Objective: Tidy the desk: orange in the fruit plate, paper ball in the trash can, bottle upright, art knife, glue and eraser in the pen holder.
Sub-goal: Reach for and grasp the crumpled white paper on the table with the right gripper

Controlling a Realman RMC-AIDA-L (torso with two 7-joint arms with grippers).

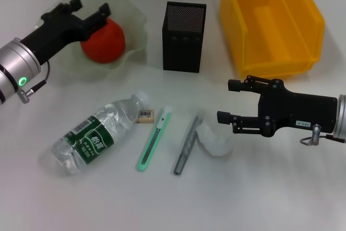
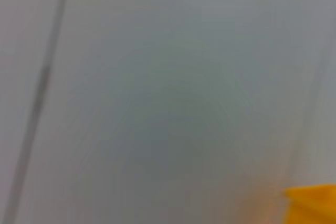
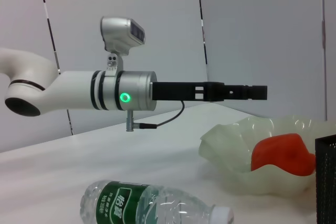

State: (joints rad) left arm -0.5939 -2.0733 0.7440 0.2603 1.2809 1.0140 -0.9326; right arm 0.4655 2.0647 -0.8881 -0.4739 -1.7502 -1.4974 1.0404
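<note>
The orange (image 1: 104, 43) lies in the pale green fruit plate (image 1: 134, 21) at the back left. My left gripper (image 1: 91, 6) hovers just above it, open and holding nothing. The right wrist view shows it from the side, left gripper (image 3: 257, 92) above the orange (image 3: 281, 153). The bottle (image 1: 97, 136) lies on its side at the front left. Beside its cap is the eraser (image 1: 146, 115), then the green art knife (image 1: 154, 139) and the grey glue stick (image 1: 187, 144). The white paper ball (image 1: 215, 140) touches the glue. My right gripper (image 1: 225, 101) is open, just right of the paper ball.
The black mesh pen holder (image 1: 184, 36) stands at the back centre. The yellow trash can (image 1: 270, 20) stands at the back right, behind my right arm. The left wrist view shows only a blurred wall and a yellow corner (image 2: 312, 203).
</note>
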